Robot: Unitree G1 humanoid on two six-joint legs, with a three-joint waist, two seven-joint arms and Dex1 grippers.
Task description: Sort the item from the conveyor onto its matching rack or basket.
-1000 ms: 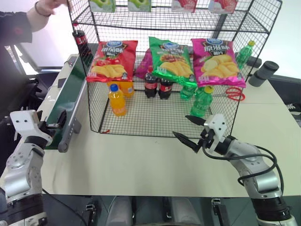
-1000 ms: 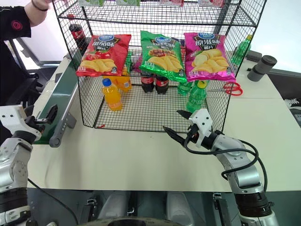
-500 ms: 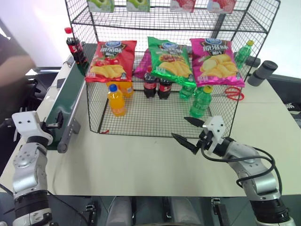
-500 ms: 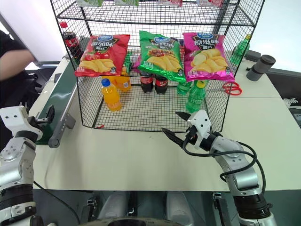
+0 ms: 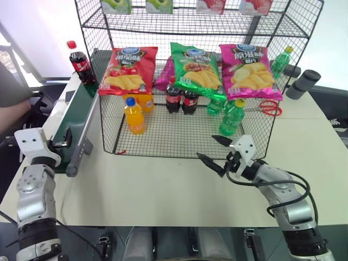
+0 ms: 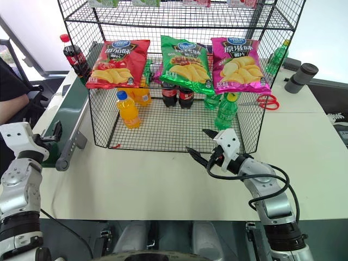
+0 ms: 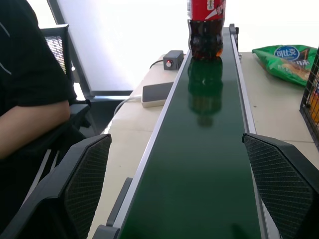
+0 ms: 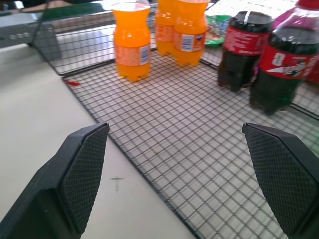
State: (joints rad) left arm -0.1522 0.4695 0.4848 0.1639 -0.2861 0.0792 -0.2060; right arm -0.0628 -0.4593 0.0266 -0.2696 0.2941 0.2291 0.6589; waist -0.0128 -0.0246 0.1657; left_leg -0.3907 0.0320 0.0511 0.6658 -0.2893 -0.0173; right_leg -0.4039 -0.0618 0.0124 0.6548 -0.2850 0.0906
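Cola bottle (image 5: 78, 61), red-capped and red-labelled, stands upright on the far stretch of the conveyor (image 5: 76, 117), apart from both grippers. Left gripper (image 7: 189, 186): fingers spread wide, empty, poised at the conveyor's rounded near end and sighting along the dark-green belt toward the bottle. Right gripper (image 5: 216, 152): fingers likewise spread, empty, held over the table (image 5: 163, 185) just before the front edge of the black wire rack (image 5: 190, 130). On the rack's grid floor, from the left side rightward: orange-drink bottles (image 8: 132, 40), two cola bottles (image 8: 261, 52), then green bottles (image 5: 231, 117) toward the robot's right. Three chip bags (image 5: 190, 65), red, green and pink, hang across the rack's front. Red-handled scissors (image 5: 270, 109) lie on the table beyond the rack's right side. A person's arm (image 7: 30, 119) shows left of the conveyor.
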